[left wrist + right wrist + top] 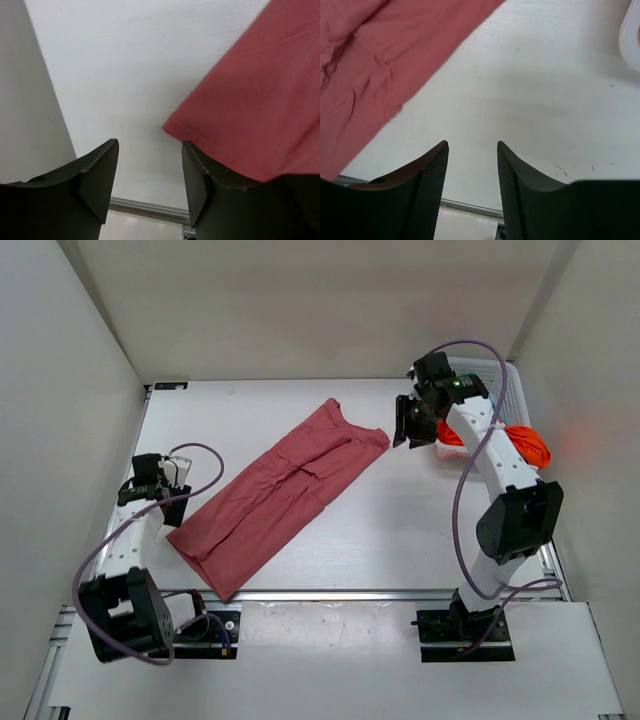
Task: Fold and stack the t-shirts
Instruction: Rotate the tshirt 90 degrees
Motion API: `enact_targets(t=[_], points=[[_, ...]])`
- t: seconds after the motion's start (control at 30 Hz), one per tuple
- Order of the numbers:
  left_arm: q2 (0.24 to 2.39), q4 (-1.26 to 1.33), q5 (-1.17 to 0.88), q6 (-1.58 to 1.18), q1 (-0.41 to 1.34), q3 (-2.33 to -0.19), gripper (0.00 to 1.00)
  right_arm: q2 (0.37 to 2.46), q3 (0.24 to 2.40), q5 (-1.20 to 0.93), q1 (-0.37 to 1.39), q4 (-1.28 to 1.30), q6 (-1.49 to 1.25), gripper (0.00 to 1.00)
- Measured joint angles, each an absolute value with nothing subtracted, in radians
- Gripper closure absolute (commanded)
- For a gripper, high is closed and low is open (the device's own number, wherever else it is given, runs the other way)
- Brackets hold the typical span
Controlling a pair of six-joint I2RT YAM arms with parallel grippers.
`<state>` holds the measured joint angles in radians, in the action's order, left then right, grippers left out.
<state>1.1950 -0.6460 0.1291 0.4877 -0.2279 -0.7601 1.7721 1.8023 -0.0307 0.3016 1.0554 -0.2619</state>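
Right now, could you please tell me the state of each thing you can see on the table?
Pink t-shirt: lying flat, folded lengthwise into a long strip, held by neither gripper.
Orange t-shirt: crumpled, unfolded, at the basket, partly hidden.
Basket: upright, in the far right corner.
Left gripper: open, empty, beside the pink t-shirt's corner.
Right gripper: open, empty.

Bright, even, diffuse light fills every view, leaving only faint, soft-edged shadows on the tabletop (400, 530). The overhead view is sharp; in both wrist views the near fingers (95, 185) are dark, underexposed and slightly out of focus.
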Motion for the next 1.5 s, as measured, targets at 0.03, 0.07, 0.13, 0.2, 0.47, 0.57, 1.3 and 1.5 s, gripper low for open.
enact_targets(t=[0.03,0.07,0.13,0.2,0.47,0.57,1.3,1.5], points=[[1.166,-0.664,0.125,0.487,-0.228,-0.766,0.37,1.750,1.772,-0.037,0.305,1.047,-0.261,0.52],[1.139,-0.684,0.123,0.488,-0.227,-0.772,0.36,1.739,1.753,-0.042,0.310,1.043,-0.261,0.52],[1.077,-0.729,0.126,0.493,-0.223,-0.786,0.36,1.728,1.724,-0.051,0.322,1.031,-0.261,0.51],[1.009,-0.794,0.129,0.499,-0.215,-0.805,0.35,1.726,1.706,-0.055,0.340,1.018,-0.262,0.49],[0.873,-0.957,0.118,0.525,-0.176,-0.831,0.35,1.440,1.355,-0.031,0.418,0.691,-0.377,0.34],[0.890,-0.952,0.083,0.539,-0.220,-0.831,0.36,1.317,1.225,0.057,0.422,0.555,-0.445,0.34],[1.085,-0.860,0.026,0.429,-0.224,-0.890,0.36,2.228,1.867,0.130,0.274,0.622,-0.541,0.36],[1.087,-0.869,0.022,0.428,-0.239,-0.890,0.36,2.467,2.181,0.114,0.276,0.732,-0.516,0.36]])
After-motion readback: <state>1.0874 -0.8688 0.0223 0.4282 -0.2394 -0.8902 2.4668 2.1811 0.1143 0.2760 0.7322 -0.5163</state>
